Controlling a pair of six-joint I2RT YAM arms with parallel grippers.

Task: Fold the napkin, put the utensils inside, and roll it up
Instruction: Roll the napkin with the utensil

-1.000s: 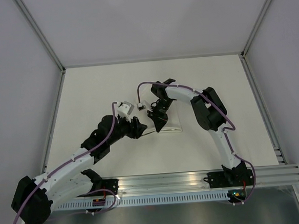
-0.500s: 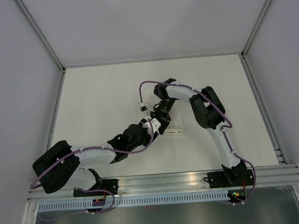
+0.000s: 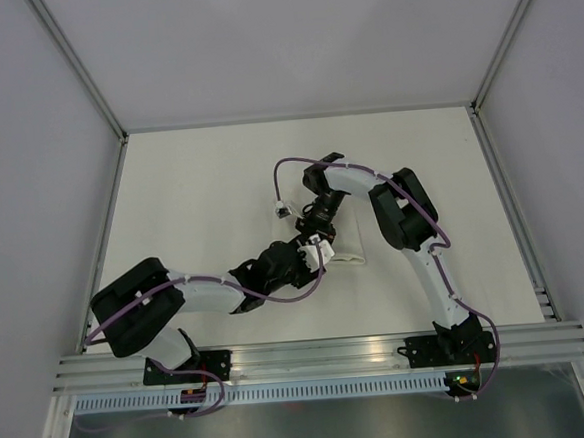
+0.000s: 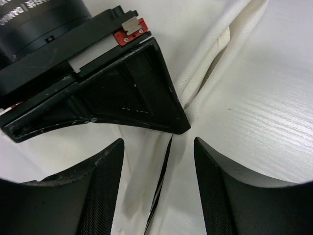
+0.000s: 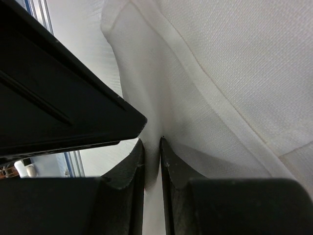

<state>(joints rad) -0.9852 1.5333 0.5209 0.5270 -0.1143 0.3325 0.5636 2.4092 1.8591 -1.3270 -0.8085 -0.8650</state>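
The napkin (image 3: 346,251) lies mid-table, a raised fold pinched tight by the right gripper (image 5: 152,161) from the far side, while the left gripper (image 4: 157,149), fingers spread and empty, straddles that fold from the near left.

The napkin (image 3: 344,251), a white cloth with a fine woven texture and a stitched hem, is seen spread in a broad, flat panel with its near edge raised in a fold, near the middle of the table. One raised fold of it is pinched in the right gripper (image 5: 152,147). A thin dark sliver (image 4: 165,161) is seen in a crease; whether it is cutlery cannot be told.
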